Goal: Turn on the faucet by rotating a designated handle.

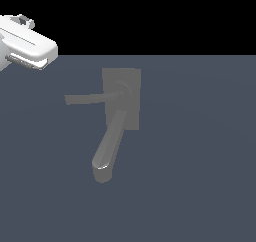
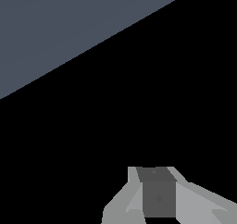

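Nearest to our wrist camera sit the gripper's own pale grey fingers, with a darker flat panel between them. Only their roots show at the frame's edge, so we cannot tell whether the jaws stand apart or together. Beyond them the wrist view holds only a slab of blue-grey floor and black void; no part of the fixture appears there.

In the exterior view, the glossy white robot arm juts in at the upper corner on the exterior view's left, well apart from the faucet. We judge that the coming move is a long reach. From the arm, the handle lies toward the exterior view's right and lower in the picture. Its long axis runs nearly level across the view, its free tip pointing to the exterior view's left, the end nearer the arm.

The handle is a thin, flat, matte grey bar joined at a round hub to the rectangular block base. The thick rounded spout slopes away below, ending in a downturned tip.
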Controlling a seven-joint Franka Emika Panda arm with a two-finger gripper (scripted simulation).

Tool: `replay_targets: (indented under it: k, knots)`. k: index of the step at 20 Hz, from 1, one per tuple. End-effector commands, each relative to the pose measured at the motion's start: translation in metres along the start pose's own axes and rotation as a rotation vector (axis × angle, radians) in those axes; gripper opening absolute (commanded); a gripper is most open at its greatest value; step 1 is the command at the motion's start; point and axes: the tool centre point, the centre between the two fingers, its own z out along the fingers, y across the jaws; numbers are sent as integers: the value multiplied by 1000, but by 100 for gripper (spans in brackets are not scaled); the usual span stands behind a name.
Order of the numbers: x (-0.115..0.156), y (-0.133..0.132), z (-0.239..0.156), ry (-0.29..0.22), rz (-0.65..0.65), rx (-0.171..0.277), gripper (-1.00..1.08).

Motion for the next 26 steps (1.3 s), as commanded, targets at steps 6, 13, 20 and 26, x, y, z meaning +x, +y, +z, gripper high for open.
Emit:
replay_targets:
  k: [6, 13, 20, 26]
  knots:
    - [22, -15, -7, 52, -58, -6, -100]
    - [34, 26, -19, 81, -44, -70, -100]
    - [45, 51, -34, 114, -9, -105, -100]
    - [48, 43, -33, 119, -25, -97, -100]
